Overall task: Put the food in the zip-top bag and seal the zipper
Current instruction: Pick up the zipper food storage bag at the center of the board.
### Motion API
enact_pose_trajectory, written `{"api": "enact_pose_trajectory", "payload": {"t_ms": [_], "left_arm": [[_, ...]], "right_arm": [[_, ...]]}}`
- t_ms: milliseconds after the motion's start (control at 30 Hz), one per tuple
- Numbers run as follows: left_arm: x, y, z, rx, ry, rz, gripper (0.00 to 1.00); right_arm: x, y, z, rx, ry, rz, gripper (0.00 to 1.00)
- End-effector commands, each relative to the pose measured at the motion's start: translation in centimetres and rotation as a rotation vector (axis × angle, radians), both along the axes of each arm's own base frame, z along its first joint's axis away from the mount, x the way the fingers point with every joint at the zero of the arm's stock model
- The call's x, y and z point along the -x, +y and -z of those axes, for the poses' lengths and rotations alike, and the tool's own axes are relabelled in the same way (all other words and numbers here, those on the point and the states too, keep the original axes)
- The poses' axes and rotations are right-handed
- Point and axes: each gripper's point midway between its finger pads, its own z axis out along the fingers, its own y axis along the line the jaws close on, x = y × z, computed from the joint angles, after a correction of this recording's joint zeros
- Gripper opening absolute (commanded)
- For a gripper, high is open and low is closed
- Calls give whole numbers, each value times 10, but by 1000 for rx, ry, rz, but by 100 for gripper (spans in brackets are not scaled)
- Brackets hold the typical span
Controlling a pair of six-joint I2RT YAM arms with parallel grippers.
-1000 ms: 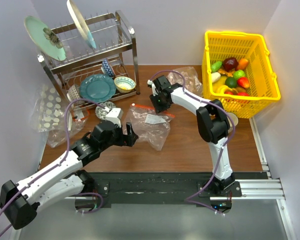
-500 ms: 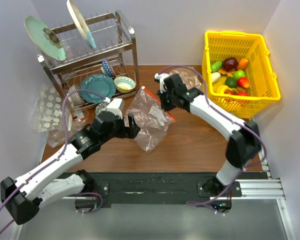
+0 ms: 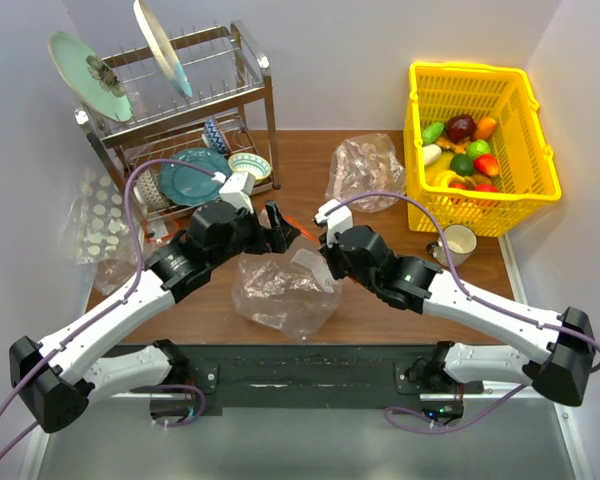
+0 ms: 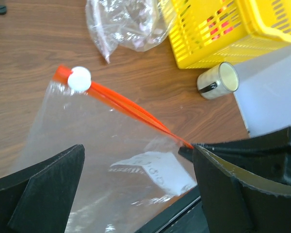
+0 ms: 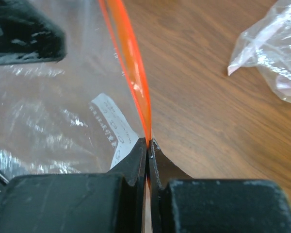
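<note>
The clear zip-top bag (image 3: 280,292) hangs lifted above the table in front of both arms. My right gripper (image 5: 148,143) is shut on one end of its red-orange zipper (image 5: 131,63); from above that gripper (image 3: 318,248) sits at the bag's right top corner. My left gripper (image 4: 140,194) is open, its fingers (image 4: 43,194) standing either side of the bag below the zipper (image 4: 131,107), holding nothing. The white slider (image 4: 80,79) is at the zipper's far end. The food (image 3: 465,150) lies in the yellow basket (image 3: 470,68) at the back right. The bag looks empty apart from a white label (image 4: 155,170).
A pinkish clear bag (image 3: 365,170) lies left of the basket. A cream mug (image 3: 458,243) stands in front of the basket. A dish rack (image 3: 180,120) with plates and bowls fills the back left, with a white-dotted bag (image 3: 100,225) beside it.
My right arm has shut on the zipper's end and carried the bag up off the table toward the near edge. My left gripper has moved up to the bag's mouth.
</note>
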Motion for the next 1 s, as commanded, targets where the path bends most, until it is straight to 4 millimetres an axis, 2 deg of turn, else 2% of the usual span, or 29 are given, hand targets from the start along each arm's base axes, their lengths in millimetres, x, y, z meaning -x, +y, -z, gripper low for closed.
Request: {"api": "enact_pose_trajectory", "payload": {"t_ms": [0,167,233,400,467,600,733,800,867,967], "left_arm": [[-11,-18,-11,124,1,-10,96],[-25,-24,6,104,31,-45,94],[-29,-27,5,115,24,-49,90],[-35,-30,8,119,17,-58,67],[-37,-32,7,129,11,-55,67],[-34,-42,7,150,22,-13,84],[-32,-47,-3,203,3,9,90],[-31,-47,-6,213,-5,12,89],[-30,-51,-6,212,-7,36,82],[-34,-54,3,192,10,35,79]], "right_arm": [[-8,-2,-30,-88,-104,83,0],[2,-1,-38,-125,-138,56,0],[5,0,-38,-137,-143,43,0],[11,7,-34,-143,-132,8,0],[14,9,-31,-152,-124,-7,0],[16,14,-25,-146,-112,-20,0],[13,15,-16,-114,-96,-1,0],[13,16,-15,-115,-95,-3,0],[15,19,-16,-135,-98,-9,0],[14,21,-19,-147,-98,-10,0]]}}
